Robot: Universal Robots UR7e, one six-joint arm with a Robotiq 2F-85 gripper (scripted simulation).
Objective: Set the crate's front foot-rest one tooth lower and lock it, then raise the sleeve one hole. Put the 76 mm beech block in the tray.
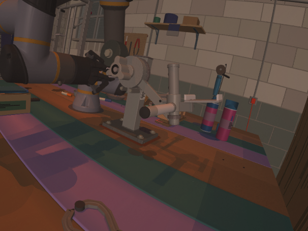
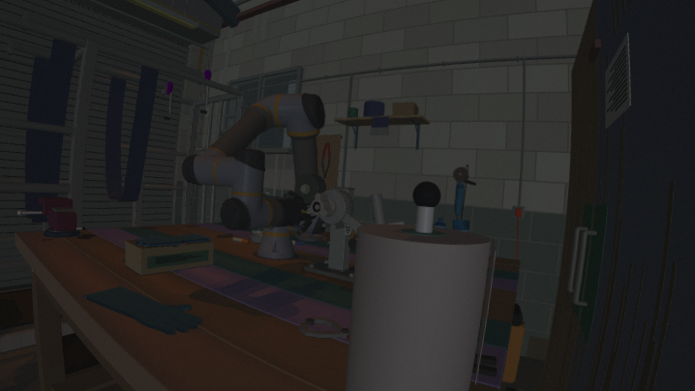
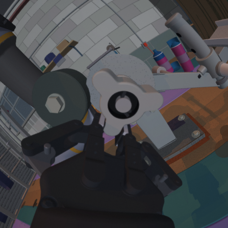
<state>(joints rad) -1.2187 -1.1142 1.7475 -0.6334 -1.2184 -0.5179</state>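
Observation:
The three-lobed lock knob [image 1: 119,69] [image 3: 125,104] sits in front of a toothed grey disc [image 1: 138,70] at the top of a pedestal bolted to the bench. From the disc an arm [image 1: 152,94] slopes down to a horizontal bar [image 1: 157,110], which joins an upright post with holes and a sleeve [image 1: 174,106] [image 3: 209,57]. A pale foot-rest plate [image 1: 203,99] sticks out to the right of the sleeve. No beech block or tray shows. My gripper [image 1: 105,75] [image 2: 307,211] [image 3: 114,129] is at the knob's left side, closed on one lobe of the knob.
A large grey cylinder with a black ball knob [image 2: 420,301] fills the near foreground of the second side camera. Two pink-and-blue cans [image 1: 219,118] stand right of the post. A box [image 2: 167,255], a glove [image 2: 146,309] and a curved clamp [image 1: 89,215] lie on the bench.

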